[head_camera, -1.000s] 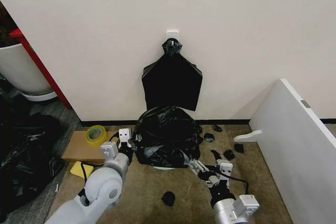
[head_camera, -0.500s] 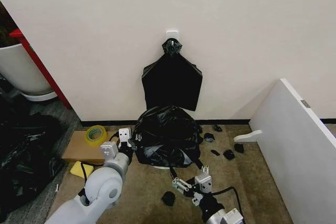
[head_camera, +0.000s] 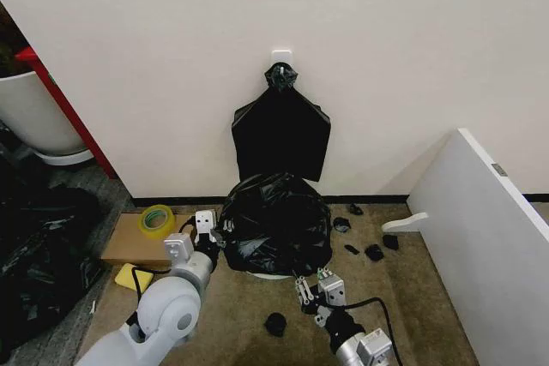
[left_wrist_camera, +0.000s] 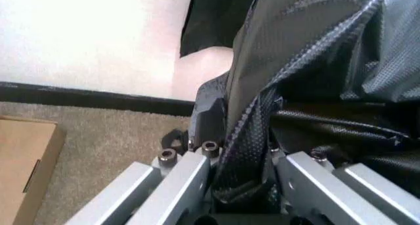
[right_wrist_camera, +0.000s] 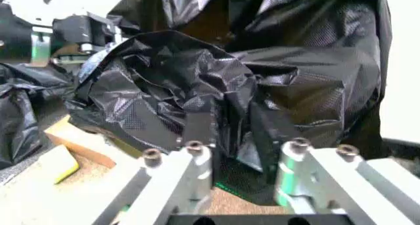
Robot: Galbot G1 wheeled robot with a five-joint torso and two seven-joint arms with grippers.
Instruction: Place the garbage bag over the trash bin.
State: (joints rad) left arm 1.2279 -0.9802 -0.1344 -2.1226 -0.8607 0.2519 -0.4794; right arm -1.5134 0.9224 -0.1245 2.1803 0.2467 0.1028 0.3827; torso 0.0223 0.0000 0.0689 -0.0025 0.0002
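The right gripper (head_camera: pixel 302 291) has moved in on the garbage bag's front edge. A second ago it was reaching up to the bag's lower right edge with a stretched strip of plastic running to it; half a second ago it had dropped lower and toward the middle of the floor; now it sits just below the bag's front, jaws nearly shut and holding nothing. That stretched strip has gone, and the bag's lower right side has settled into a rounder, fuller drape. The left gripper (head_camera: pixel 216 233) has barely shifted, still clamped on the bag's left edge.
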